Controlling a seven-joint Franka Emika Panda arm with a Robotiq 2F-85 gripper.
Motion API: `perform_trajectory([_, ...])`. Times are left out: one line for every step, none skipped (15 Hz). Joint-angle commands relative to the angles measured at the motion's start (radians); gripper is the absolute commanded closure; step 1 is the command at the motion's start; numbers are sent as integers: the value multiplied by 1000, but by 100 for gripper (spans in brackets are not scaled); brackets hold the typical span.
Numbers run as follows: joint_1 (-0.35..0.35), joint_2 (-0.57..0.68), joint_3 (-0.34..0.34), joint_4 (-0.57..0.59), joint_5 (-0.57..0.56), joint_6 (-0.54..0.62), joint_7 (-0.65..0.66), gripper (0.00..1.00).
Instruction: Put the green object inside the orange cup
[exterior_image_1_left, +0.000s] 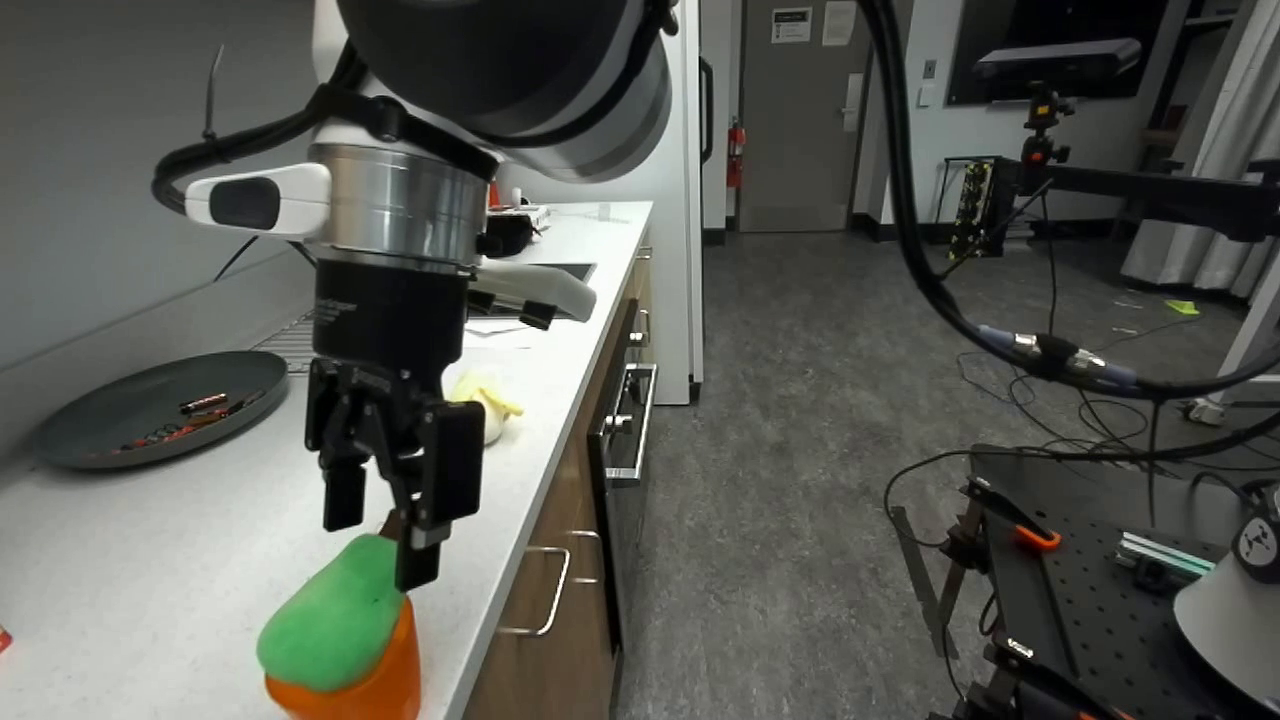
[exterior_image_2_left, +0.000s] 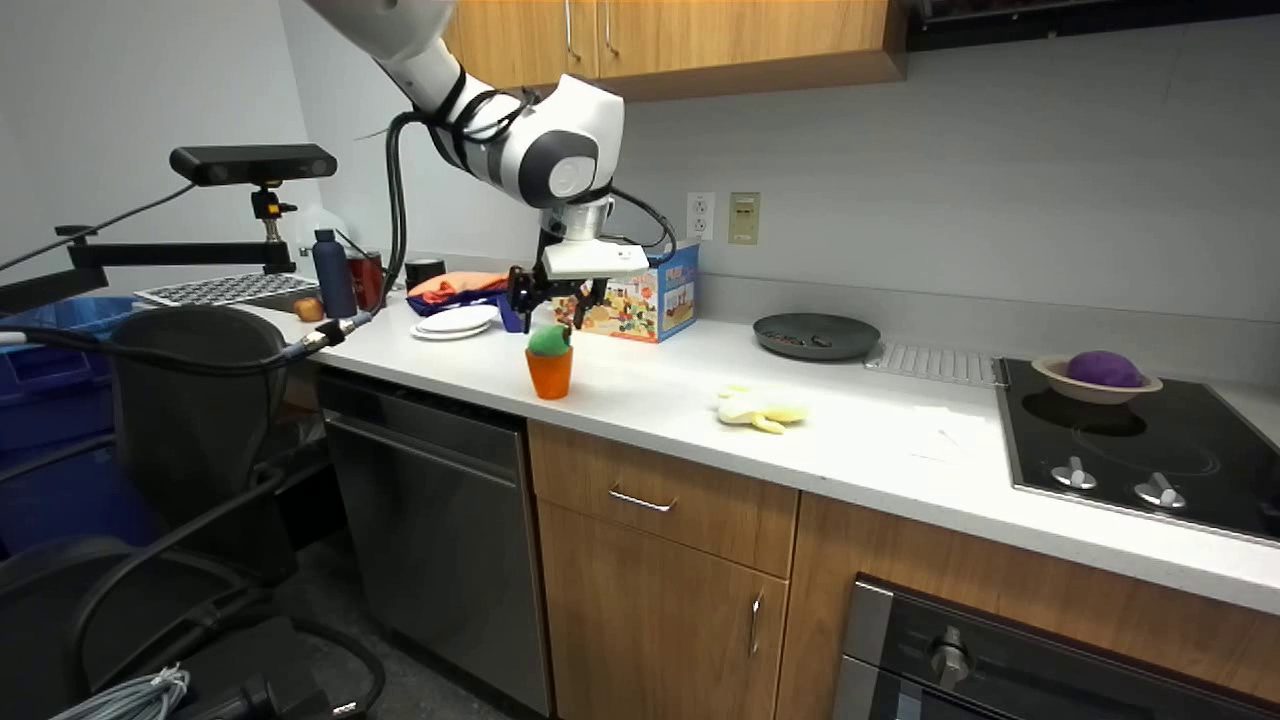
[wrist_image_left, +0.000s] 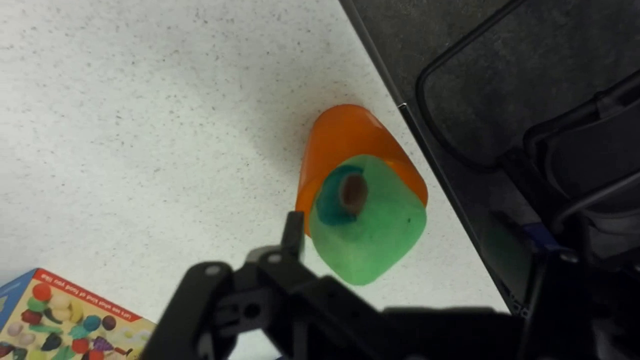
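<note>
The bright green object (exterior_image_1_left: 335, 615) sits in the mouth of the orange cup (exterior_image_1_left: 378, 680), with its rounded top and dark stem sticking out above the rim. Both also show in an exterior view, the green object (exterior_image_2_left: 549, 341) and the upright cup (exterior_image_2_left: 550, 376) near the counter's front edge. In the wrist view the green object (wrist_image_left: 375, 232) covers most of the mouth of the orange cup (wrist_image_left: 345, 132). My gripper (exterior_image_1_left: 385, 530) is open just above the green object, its fingers wide apart and holding nothing. The green object's lower part is hidden inside the cup.
A picture box (exterior_image_2_left: 640, 300) stands behind the cup, with white plates (exterior_image_2_left: 458, 320) nearby. A dark round plate (exterior_image_2_left: 830, 333) and a pale yellow-white lumpy object (exterior_image_2_left: 755, 410) lie farther along the counter. The counter's front edge (wrist_image_left: 425, 150) runs close beside the cup.
</note>
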Motion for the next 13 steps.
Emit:
perform_trajectory([10, -22, -8, -30, 41, 42, -25, 0])
perform_trajectory([10, -22, -6, -34, 48, 55, -25, 0])
perform_trajectory([10, -22, -5, -38, 54, 72, -24, 0])
perform_trajectory([11, -22, -5, -42, 58, 90, -20, 0])
perform_trajectory([14, -23, -8, -49, 56, 116, -11, 0])
perform_trajectory([18, -1, -17, -18, 31, 70, -3, 0])
perform_trajectory([18, -1, -16, -20, 32, 84, -2, 0])
perform_trajectory([18, -1, -16, -21, 33, 90, -2, 0])
perform_trajectory([18, -1, -15, -23, 33, 95, -2, 0])
perform_trajectory([17, -1, -15, -24, 33, 96, -2, 0])
perform_trajectory([17, -1, -15, -25, 33, 96, -2, 0])
perform_trajectory([17, -1, -15, -25, 33, 96, -2, 0])
perform_trajectory([17, -1, -15, -26, 33, 96, -2, 0])
